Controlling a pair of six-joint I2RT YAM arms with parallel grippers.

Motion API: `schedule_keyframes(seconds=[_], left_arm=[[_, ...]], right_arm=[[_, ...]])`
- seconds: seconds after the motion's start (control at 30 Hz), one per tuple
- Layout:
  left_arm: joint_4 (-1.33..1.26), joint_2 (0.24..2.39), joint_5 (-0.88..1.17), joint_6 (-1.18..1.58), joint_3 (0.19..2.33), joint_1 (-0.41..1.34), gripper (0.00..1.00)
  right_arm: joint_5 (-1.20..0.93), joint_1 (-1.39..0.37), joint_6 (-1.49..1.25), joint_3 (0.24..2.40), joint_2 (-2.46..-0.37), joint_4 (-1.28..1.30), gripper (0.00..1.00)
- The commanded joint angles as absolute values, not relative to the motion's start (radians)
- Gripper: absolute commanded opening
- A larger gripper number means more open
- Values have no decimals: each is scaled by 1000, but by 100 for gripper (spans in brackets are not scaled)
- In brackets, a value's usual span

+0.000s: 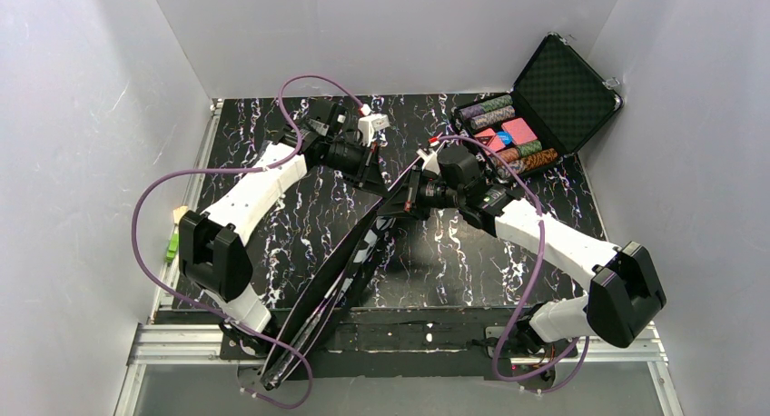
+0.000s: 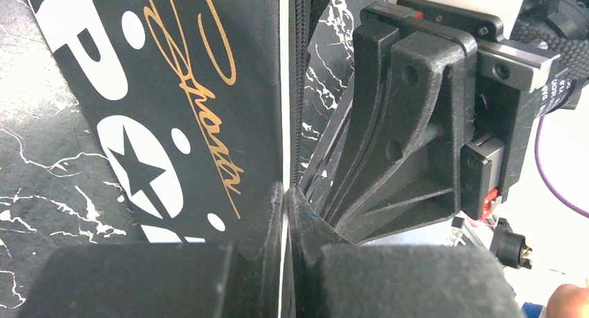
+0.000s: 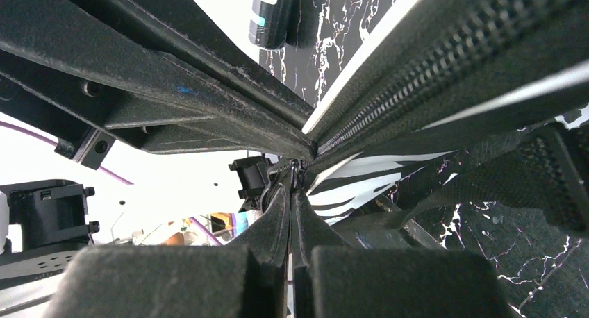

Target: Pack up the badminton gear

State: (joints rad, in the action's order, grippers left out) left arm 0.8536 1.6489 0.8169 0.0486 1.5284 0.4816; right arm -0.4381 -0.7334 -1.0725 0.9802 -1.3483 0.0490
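Black marbled table (image 1: pixel 472 252) carrying one black racket bag (image 1: pixel 340 271) lying diagonally from centre to near edge, one open chip case (image 1: pixel 565 89) far right, left gripper (image 2: pixel 285 193) and right gripper (image 3: pixel 292 193) both pinched shut on the bag's zippered edge.

Even bright light fills the overhead view, shadows soft. Wrist views blow out white; the right gripper (image 3: pixel 292 200) blurs.

Black bag (image 2: pixel 173 89): big white letters "P", star-filled "O"; gold cursive script, seemingly "Sports".
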Motion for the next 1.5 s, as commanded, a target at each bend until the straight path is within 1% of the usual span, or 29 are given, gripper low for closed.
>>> schedule_keyframes(seconds=[0.0,0.13,0.3,0.5,0.8,0.87,1.03,1.27,1.3,1.37,1.47], left_arm=[[797,1650,807,105,1542,487,0],[690,1655,716,184,1570,488,0],[645,1727,603,244,1665,483,0],[635,1794,478,272,1765,464,0],[670,1890,260,276,1912,387,0],[674,1893,193,274,1926,374,0],[674,1871,162,260,1914,348,0],[656,1811,113,176,1879,332,0],[662,1801,124,162,1876,332,4],[669,1774,182,127,1853,333,31],[653,1693,280,32,1766,334,51]], right_arm=[[-444,-748,-1089,1035,-1328,-32,1],[-431,-749,-1089,1024,-1307,-24,1],[-439,-754,-1097,1011,-1288,-25,1],[-459,-784,-1087,1011,-1290,-1,1],[-515,-797,-1010,1049,-1282,170,1],[-533,-799,-988,1061,-1285,209,1],[-547,-799,-926,1082,-1281,298,1],[-564,-801,-771,1101,-1276,446,1],[-566,-800,-760,1099,-1276,457,1],[-558,-800,-739,1104,-1280,476,1],[-549,-800,-701,1124,-1292,520,1]])
